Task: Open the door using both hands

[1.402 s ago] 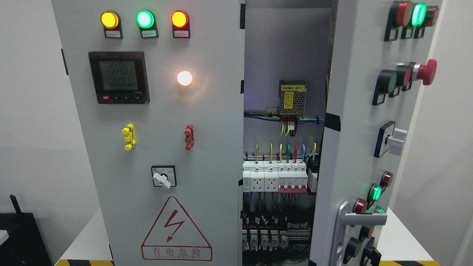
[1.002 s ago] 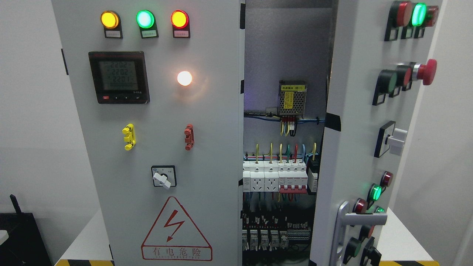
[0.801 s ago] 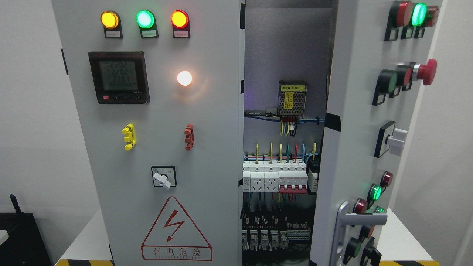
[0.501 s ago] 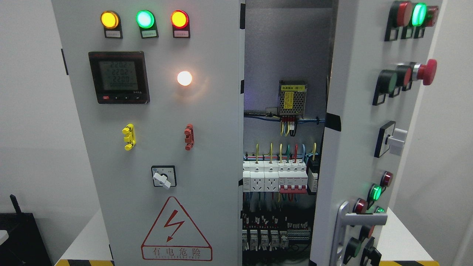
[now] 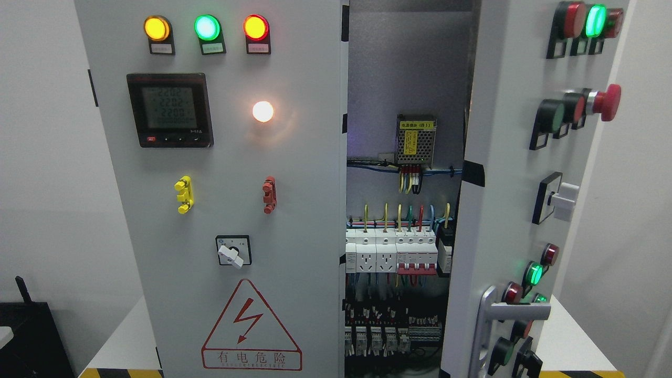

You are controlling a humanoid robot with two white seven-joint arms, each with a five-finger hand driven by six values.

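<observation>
Door (image 5: 520, 173) on the right of the grey electrical cabinet (image 5: 294, 157) is standing swung outward, well ajar, with its silver lever handle (image 5: 496, 315) showing near its lower edge. Neither robot hand is showing anywhere, so whether the fingers are apart or together cannot be told.

Relative to the open door: just to its left the gap is exposing the cabinet's inside, where a small perforated power supply (image 5: 416, 140) is sitting high on the back wall, coloured wires are running down below it, and a row of white breakers (image 5: 391, 254) is sitting lower still. Further left of the door, the closed left panel is carrying three lit lamps, yellow (image 5: 156, 28), green (image 5: 207, 27) and red (image 5: 255, 27), along its top, a digital meter (image 5: 169, 109) under them, a glowing white lamp (image 5: 262, 111) beside the meter, a rotary switch (image 5: 232, 253) lower down, and a red warning triangle (image 5: 251, 328) near the bottom.

On the door's own face, a red mushroom button (image 5: 608, 102) is sticking out toward the right, a white selector knob (image 5: 563, 201) is sitting below it, and a green lamp (image 5: 534, 273) is glowing just above the handle.
</observation>
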